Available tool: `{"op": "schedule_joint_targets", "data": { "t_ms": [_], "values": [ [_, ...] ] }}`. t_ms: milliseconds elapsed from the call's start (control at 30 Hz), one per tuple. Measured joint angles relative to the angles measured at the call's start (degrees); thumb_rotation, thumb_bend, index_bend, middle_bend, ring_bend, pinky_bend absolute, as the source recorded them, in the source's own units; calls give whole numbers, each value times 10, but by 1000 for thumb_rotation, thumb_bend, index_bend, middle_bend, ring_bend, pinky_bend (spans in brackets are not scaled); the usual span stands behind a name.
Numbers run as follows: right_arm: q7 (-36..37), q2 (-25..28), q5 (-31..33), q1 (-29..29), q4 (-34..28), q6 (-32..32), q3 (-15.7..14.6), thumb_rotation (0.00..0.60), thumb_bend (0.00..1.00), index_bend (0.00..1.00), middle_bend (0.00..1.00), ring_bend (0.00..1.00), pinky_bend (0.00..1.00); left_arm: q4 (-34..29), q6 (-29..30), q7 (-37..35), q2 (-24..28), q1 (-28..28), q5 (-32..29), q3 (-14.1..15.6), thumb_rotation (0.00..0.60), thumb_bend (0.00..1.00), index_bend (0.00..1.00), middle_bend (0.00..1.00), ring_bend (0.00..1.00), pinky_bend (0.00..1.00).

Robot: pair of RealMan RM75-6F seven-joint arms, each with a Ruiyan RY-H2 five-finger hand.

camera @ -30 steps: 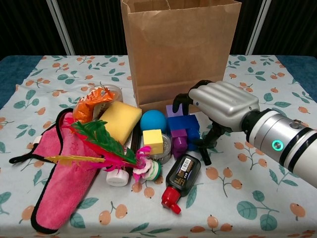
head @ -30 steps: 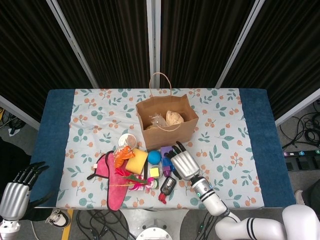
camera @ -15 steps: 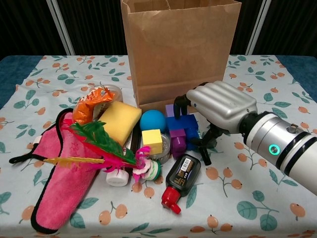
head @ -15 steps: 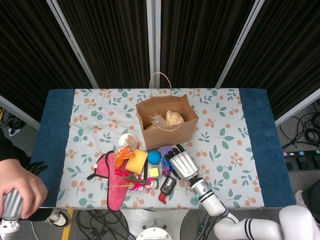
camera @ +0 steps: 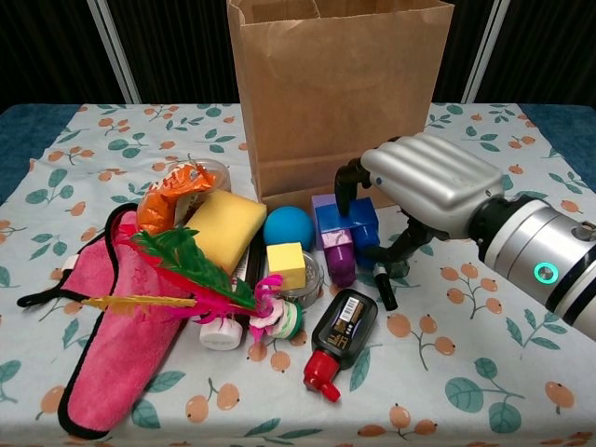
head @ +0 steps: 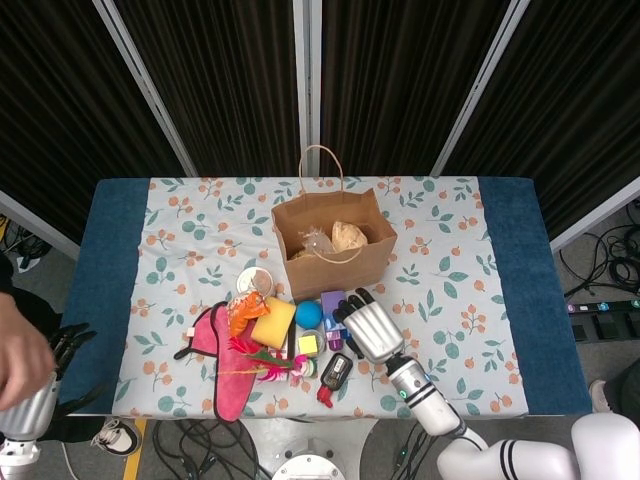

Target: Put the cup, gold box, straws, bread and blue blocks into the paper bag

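Note:
The brown paper bag [head: 333, 262] [camera: 340, 93] stands upright at the table's middle, with bread [head: 350, 236] and a clear packet inside. In front of it my right hand [head: 370, 328] [camera: 424, 182] curls over the blue blocks [camera: 347, 224] [head: 334, 318], gripping them between fingers on top and thumb at the right side. A purple block [camera: 338, 264] sits against them. The cup [head: 254, 281] [camera: 209, 174] stands left of the bag by an orange item. My left hand [head: 50, 385] hangs off the table's front left, its fingers extended and partly covered by a person's blurred hand.
A clutter lies left of the blocks: yellow sponge [camera: 223, 228], blue ball [camera: 289, 226], yellow cube [camera: 288, 264], black bottle with red cap [camera: 340, 331], pink cloth [camera: 121, 335], feathers [camera: 186, 270]. Flowered cloth right of my hand is bare.
My right hand has risen slightly and the blue blocks have lifted and tilted with it. A person's hand over my left hand has shifted toward the left edge.

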Motion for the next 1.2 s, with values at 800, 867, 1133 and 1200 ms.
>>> {"op": "schedule_joint_targets", "data": {
  "t_ms": [800, 867, 1133, 1200],
  "values": [
    [-133, 164, -72, 25, -391, 69, 141, 600, 218, 445, 462, 310, 236, -2, -4, 10, -1, -1, 6, 4, 600, 173, 294, 313, 214, 261],
    [-159, 172, -63, 36, -415, 70, 170, 600, 218, 445, 462, 310, 237, -3, -5, 10, 0, -2, 6, 4, 600, 173, 294, 313, 214, 261],
    [-244, 200, 14, 86, -419, 84, 276, 600, 222, 445, 462, 310, 237, -5, 0, 7, 1, -1, 7, 3, 600, 173, 294, 313, 215, 261],
    [-247, 206, 27, 93, -397, 87, 286, 600, 227, 445, 462, 310, 237, -5, 0, 8, 1, -1, 8, 3, 600, 173, 294, 313, 215, 261]
  ]
}}
